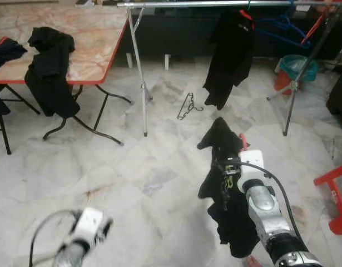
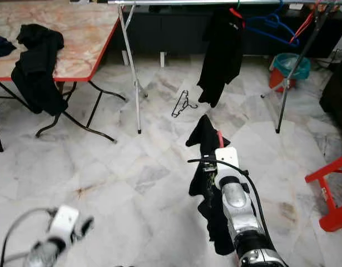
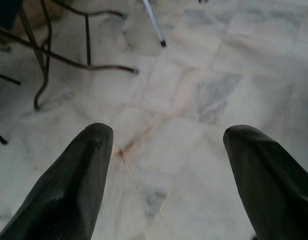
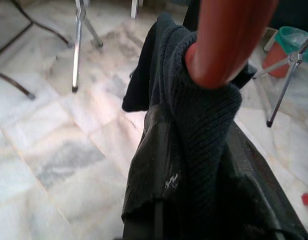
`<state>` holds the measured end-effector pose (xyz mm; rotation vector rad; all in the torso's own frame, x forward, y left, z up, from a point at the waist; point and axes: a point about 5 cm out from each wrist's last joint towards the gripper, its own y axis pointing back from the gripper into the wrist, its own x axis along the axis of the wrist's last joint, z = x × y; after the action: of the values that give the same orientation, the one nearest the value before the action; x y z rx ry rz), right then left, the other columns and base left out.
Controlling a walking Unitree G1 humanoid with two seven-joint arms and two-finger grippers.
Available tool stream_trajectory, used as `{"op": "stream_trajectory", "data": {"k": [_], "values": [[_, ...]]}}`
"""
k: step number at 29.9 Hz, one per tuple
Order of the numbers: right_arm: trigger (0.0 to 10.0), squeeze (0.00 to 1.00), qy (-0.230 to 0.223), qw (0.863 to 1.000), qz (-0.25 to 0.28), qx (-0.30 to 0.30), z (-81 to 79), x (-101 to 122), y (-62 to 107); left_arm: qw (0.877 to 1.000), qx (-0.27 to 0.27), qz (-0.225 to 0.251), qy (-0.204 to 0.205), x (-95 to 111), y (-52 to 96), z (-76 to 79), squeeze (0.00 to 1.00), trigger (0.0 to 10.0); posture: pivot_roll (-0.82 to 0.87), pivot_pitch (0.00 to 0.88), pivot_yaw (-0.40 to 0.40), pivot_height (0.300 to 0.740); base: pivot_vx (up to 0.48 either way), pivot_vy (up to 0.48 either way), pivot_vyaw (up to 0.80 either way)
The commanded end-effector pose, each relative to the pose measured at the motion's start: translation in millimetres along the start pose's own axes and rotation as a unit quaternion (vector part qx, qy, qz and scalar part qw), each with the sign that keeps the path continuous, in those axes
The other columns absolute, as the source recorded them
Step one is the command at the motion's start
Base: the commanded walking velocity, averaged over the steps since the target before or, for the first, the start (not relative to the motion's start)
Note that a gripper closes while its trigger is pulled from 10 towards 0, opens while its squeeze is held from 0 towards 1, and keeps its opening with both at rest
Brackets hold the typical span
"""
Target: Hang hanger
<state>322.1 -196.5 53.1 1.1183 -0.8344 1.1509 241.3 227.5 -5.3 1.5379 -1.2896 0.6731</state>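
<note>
Your right gripper (image 4: pixel 194 150): fingers clamped on red hanger (image 4: pixel 226 40) draped with black garment (image 1: pixel 229 189), near side of clothes rack (image 1: pixel 215 4). Your left gripper (image 3: pixel 169 165): fingers spread wide, holding nothing, low over marble floor (image 1: pixel 132 183). Black hanger (image 1: pixel 187 105) lies on floor under rack.

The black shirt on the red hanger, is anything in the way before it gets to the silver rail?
Nothing visible blocks it. The right gripper holds the black shirt on its red hanger over open floor; the rail has free space left of the hung black garment. A wire hanger lies on the floor below.
</note>
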Motion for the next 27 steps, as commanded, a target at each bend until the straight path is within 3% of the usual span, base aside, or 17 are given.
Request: {"op": "stream_trajectory", "data": {"k": [1, 3, 5, 10, 13, 14, 17, 19, 20, 22, 24, 27], "values": [[10.0, 0.0, 0.011, 1.0, -0.013, 0.009, 3.5, 2, -2.9, 1.0, 0.002, -0.014, 0.006, -8, 5.8, 2.5, 0.0, 10.0, 0.02, 0.052, 0.014, 0.74, 0.0, 0.0, 0.0], [10.0, 0.0, 0.034, 0.997, -0.013, 0.069, 3.6, 5, -4.3, 0.999, 0.016, 0.015, 0.026, 7, -0.2, -2.2, 0.0, 10.0, 0.02, 0.045, 0.011, 0.74, 0.0, 0.0, 0.0], [10.0, 0.0, 0.049, 0.995, -0.017, 0.089, 4.5, 6, -4.6, 0.999, 0.018, 0.026, 0.03, 13, -1.2, -4.5, 0.0, 10.0, 0.01, 0.04, 0.01, 0.74, 0.0, 0.0, 0.0], [10.0, 0.0, 0.078, 0.983, -0.01, 0.164, 7.5, 16, -5.5, 0.998, 0.005, 0.061, 0.021, 34, -4.5, -10.6, 0.0, 10.0, 0.02, 0.032, 0.005, 0.74, 0.0, 0.0, 0.0], [10.0, 0.0, 0.084, 0.969, 0.012, 0.234, 8.9, 27, -3.6, 0.996, -0.017, 0.085, 0.028, 48, -6.7, -15.8, 0.0, 10.0, 0.02, 0.024, 0.003, 0.74, 0.0, 0.0, 0.0], [10.0, 0.0, 0.076, 0.957, 0.022, 0.281, 8.4, 32, -0.7, 0.993, -0.045, 0.107, 0.025, 58, -6.6, -16.7, 0.0, 10.0, 0.02, 0.022, 0.002, 0.74, 0.0, 0.0, 0.0], [10.0, 0.0, 0.072, 0.944, 0.028, 0.32, 8.3, 35, 1.9, 0.99, -0.072, 0.118, 0.026, 67, -5.9, -17.1, 0.0, 10.0, 0.02, 0.026, 0.0, 0.74, 0.0, 0.0, 0.0], [10.0, 0.0, 0.079, 0.924, 0.023, 0.373, 7.0, 33, 7.7, 0.988, -0.093, 0.124, 0.018, 78, -6.0, -19.5, 0.0, 10.0, 0.02, 0.034, -0.006, 0.74, 0.0, 0.0, 0.0], [10.0, 0.0, 0.087, 0.906, 0.009, 0.414, 7.2, 30, 12.3, 0.985, -0.114, 0.129, 0.002, 88, -6.9, -22.1, 0.0, 10.0, 0.03, 0.037, -0.012, 0.74, 0.0, 0.0, 0.0], [10.0, 0.0, 0.099, 0.897, 0.005, 0.43, 9.3, 28, 13.4, 0.98, -0.15, 0.128, -0.023, 94, -7.4, -22.1, 0.0, 10.0, 0.03, 0.033, -0.015, 0.74, 0.0, 0.0, 0.0], [10.0, 0.0, 0.078, 0.894, -0.005, 0.44, 11.5, 27, 13.0, 0.975, -0.184, 0.122, -0.035, 99, -7.2, -21.6, 0.0, 10.0, 0.02, 0.038, -0.02, 0.74, 0.0, 0.0, 0.0], [10.0, 0.0, 0.063, 0.862, -0.018, 0.503, 7.9, 23, 19.9, 0.958, -0.257, 0.121, -0.051, 113, -5.3, -16.7, 0.0, 10.0, 0.03, 0.042, -0.03, 0.74, 0.0, 0.0, 0.0]]}}
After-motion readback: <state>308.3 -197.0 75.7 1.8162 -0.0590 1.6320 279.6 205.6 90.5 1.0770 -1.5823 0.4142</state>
